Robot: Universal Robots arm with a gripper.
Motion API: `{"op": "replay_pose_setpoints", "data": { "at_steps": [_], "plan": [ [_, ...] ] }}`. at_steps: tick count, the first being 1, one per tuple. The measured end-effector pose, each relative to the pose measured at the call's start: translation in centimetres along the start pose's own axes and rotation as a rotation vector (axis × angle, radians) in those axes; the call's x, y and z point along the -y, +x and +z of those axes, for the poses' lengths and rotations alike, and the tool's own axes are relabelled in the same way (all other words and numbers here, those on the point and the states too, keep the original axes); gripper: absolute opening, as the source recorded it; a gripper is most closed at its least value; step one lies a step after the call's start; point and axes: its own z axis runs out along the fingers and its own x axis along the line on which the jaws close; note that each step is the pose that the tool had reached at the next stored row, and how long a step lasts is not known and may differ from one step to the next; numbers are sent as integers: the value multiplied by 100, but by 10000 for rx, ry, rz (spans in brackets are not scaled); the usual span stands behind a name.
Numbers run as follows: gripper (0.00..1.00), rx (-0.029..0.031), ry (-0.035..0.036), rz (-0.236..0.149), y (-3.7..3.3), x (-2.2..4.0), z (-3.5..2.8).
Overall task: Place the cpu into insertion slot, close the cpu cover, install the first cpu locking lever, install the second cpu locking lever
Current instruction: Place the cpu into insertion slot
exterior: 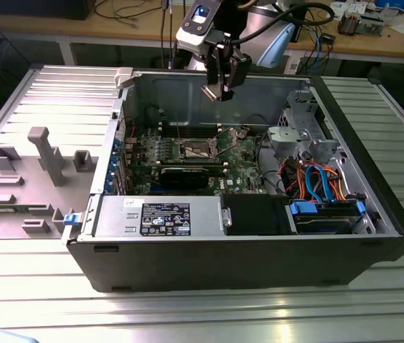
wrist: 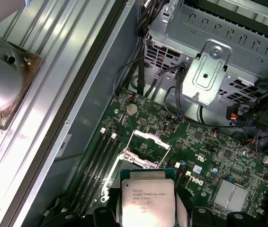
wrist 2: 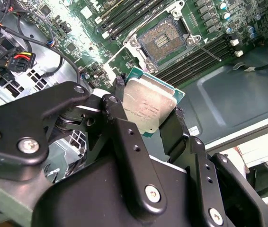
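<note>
The gripper (exterior: 218, 89) hangs over the open computer case (exterior: 373, 214), its fingers (wrist 2: 124, 127) clamped on opposite edges of the cpu (wrist 2: 148, 106). In the exterior view the cpu is held in the air at about one o'clock from the insertion slot (exterior: 193, 150), well apart from it. The insertion slot lies open, its pin field showing.

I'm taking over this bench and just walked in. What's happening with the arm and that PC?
The robot arm's claw is shut on the cpu, gripping it by its edges in the air above the open computer case. Below, on the green motherboard, the insertion slot is empty with its contacts exposed, and the cpu cover is swung up. The cpu is not yet seated.
</note>
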Motion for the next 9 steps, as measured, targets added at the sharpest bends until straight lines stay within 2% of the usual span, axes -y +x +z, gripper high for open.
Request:
{"op": "replay_pose_setpoints", "data": {
  "at_steps": [9],
  "plan": [
    [55,7,-2,85,0,0,0]
  ]
}}
